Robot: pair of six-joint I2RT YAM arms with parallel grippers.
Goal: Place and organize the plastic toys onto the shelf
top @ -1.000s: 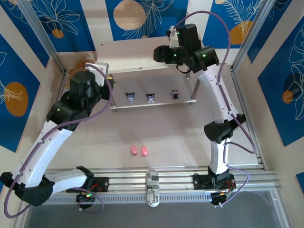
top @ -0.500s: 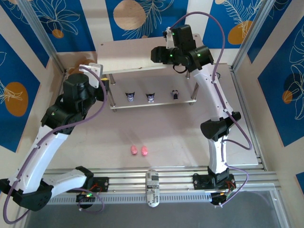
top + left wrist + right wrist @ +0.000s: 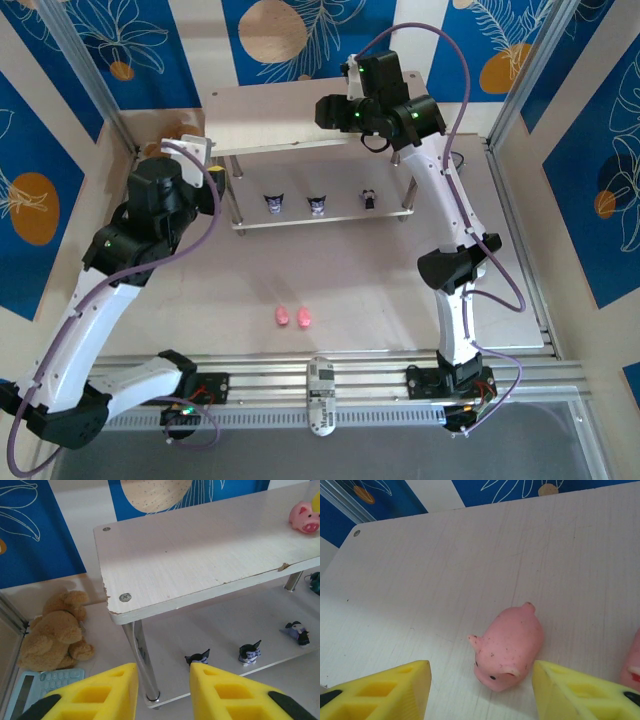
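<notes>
**Two pigs wait on the table while the top board fills**

At the far left of the left wrist view, a brown teddy bear [image 3: 57,627] sits on the table beside the shelf [image 3: 200,555], with a teal keyed device [image 3: 45,682] just in front of it. Neither belongs to the job, which is probably why both are off to the side. The left gripper [image 3: 162,695] hovers near the shelf's left corner post. Its yellow fingers are a small gap apart with nothing between them, so it looks idle and kept out of the other arm's way.

Toward the middle, three dark figurines with white faces [image 3: 273,203] [image 3: 318,203] [image 3: 369,199] stand in a spaced row on the lower board. Sorting seems to go by kind, with the dark ones below and the pigs above. In the lower centre of the overhead view, two pink pigs [image 3: 282,316] [image 3: 303,319] lie side by side on the bare table, well apart from the shelf. They are not yet placed.

In the upper right of the overhead view, the right arm reaches over the top board. In its wrist view, the right gripper [image 3: 482,695] has its fingers spread wide on either side of a pink pig [image 3: 510,647]. The pig rests on the board and is not pinched. A second pig [image 3: 632,665] peeks in at the right edge, just beside it, so a row of pigs appears to be forming there.
</notes>
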